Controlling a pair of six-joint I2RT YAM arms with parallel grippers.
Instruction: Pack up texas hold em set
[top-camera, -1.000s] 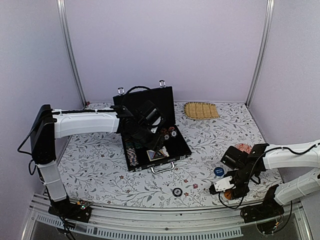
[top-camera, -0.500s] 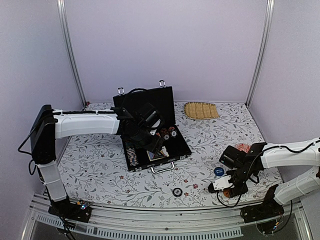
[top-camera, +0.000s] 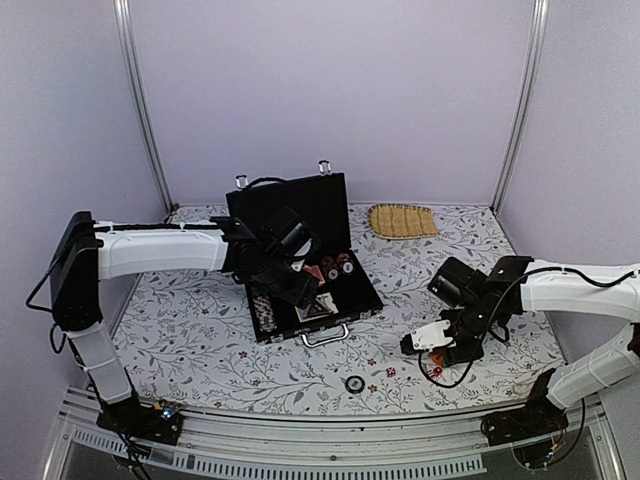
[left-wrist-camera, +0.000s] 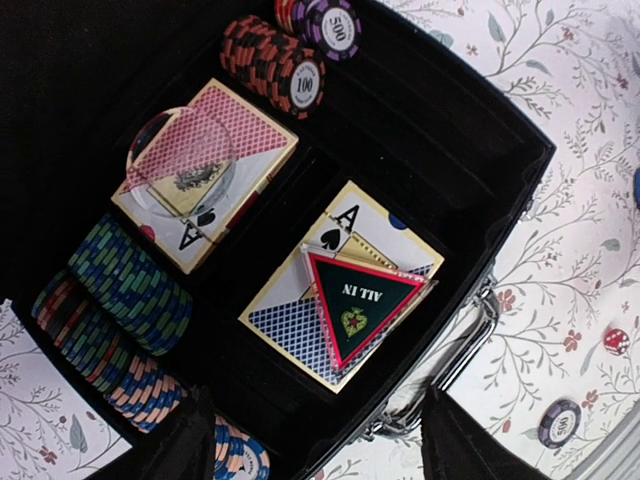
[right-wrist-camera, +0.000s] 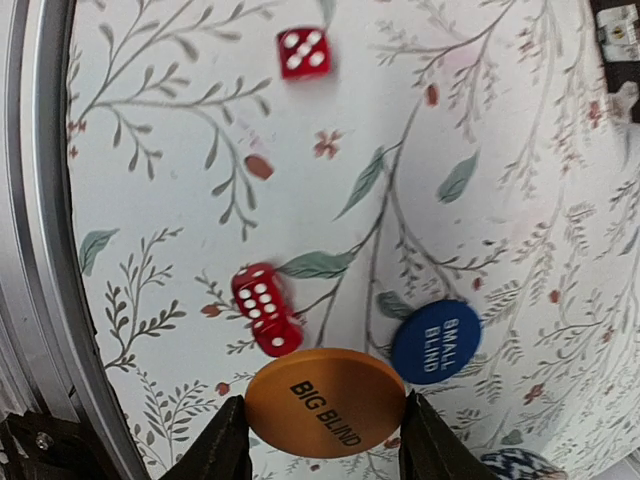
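Note:
The black briefcase (top-camera: 336, 292) lies open mid-table with its lid up. In the left wrist view it holds chip rows (left-wrist-camera: 125, 290), two card decks (left-wrist-camera: 340, 285) and a triangular "ALL IN" marker (left-wrist-camera: 360, 300). My left gripper (left-wrist-camera: 315, 455) hangs open and empty above the case's front edge. My right gripper (right-wrist-camera: 322, 440) is shut on the orange "BIG BLIND" disc (right-wrist-camera: 325, 402) and holds it above the table. Below it lie the blue "SMALL BLIND" disc (right-wrist-camera: 435, 342) and red dice (right-wrist-camera: 265, 308), with another die (right-wrist-camera: 304, 52) farther off.
A black chip (top-camera: 354, 383) and a red die (top-camera: 390, 372) lie near the table's front edge. The woven straw mat (top-camera: 402, 220) is at the back right. The metal front rail (right-wrist-camera: 40, 250) runs close to the right gripper.
My right gripper has risen and moved left, away from the front edge, with the orange disc in it. My left gripper has drawn back a little over the case.

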